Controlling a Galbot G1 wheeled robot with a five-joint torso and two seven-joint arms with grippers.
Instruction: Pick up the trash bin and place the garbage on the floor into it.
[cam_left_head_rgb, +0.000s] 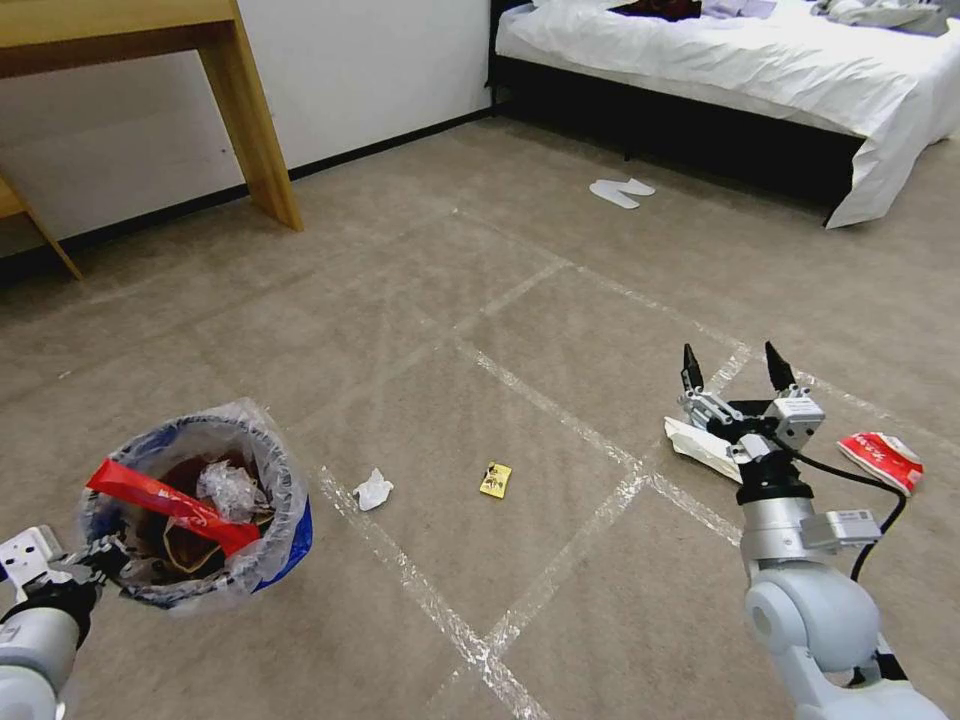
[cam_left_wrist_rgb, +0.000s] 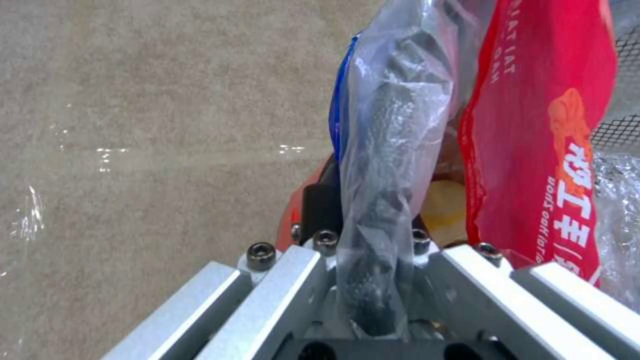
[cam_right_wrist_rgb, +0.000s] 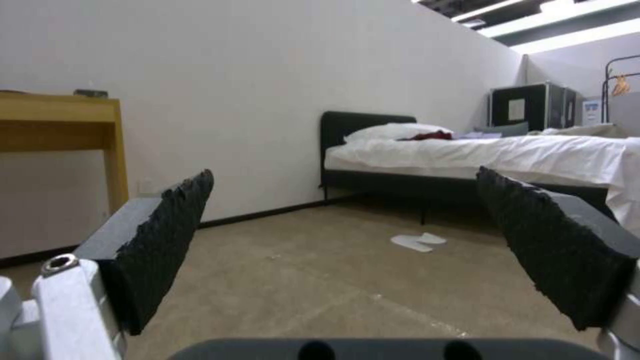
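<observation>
While the left gripper (cam_left_head_rgb: 95, 560) clamps the bag-lined round trash bin's (cam_left_head_rgb: 275, 470) rim, the right gripper (cam_left_head_rgb: 735, 375) hangs spread, empty, above a white packet (cam_left_head_rgb: 700, 447).

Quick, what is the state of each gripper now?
Left gripper: shut on the rim of the trash bin, holding it up.
Right gripper: open, empty, above the floor.
</observation>
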